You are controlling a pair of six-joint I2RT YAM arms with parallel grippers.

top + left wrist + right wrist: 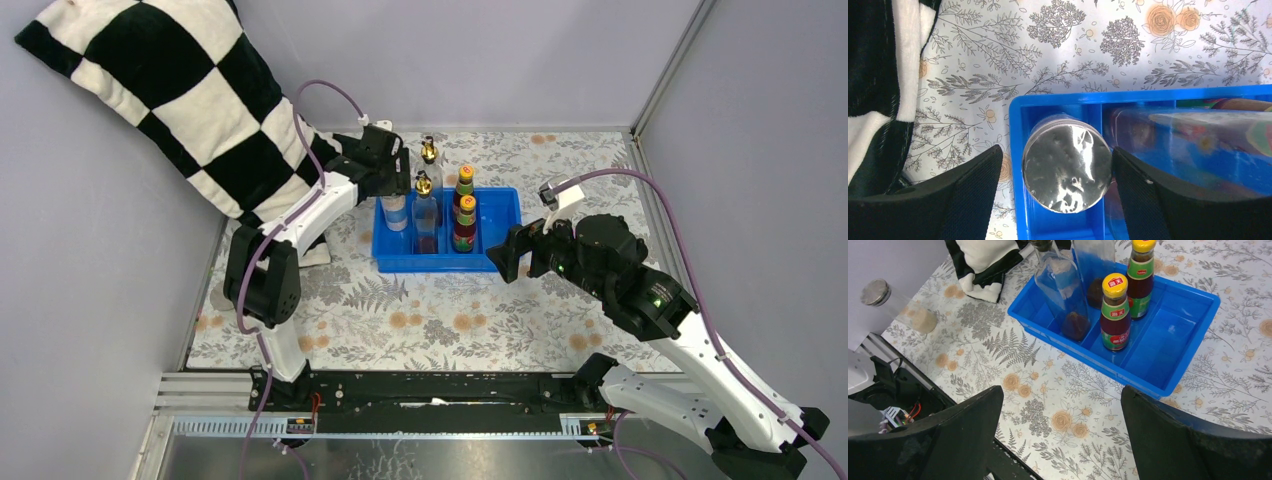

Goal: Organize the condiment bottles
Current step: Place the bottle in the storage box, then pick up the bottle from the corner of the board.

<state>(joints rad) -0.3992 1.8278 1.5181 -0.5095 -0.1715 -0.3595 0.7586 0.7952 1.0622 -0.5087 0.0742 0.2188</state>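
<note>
Jar (1066,167) stands upright in tray's (1058,100) left compartment, directly under left gripper (1057,151). Jaws spread either side, not clamped. Right gripper (1060,396) spread, empty, farther off.

Lab test cell: grey panel walls (480,60), aluminium mounting rail (450,425).

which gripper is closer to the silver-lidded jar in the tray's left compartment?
Left. The left gripper hangs open over the silver-lidded jar, a finger either side of its lid. The right gripper sits off the blue tray's near right corner.
</note>
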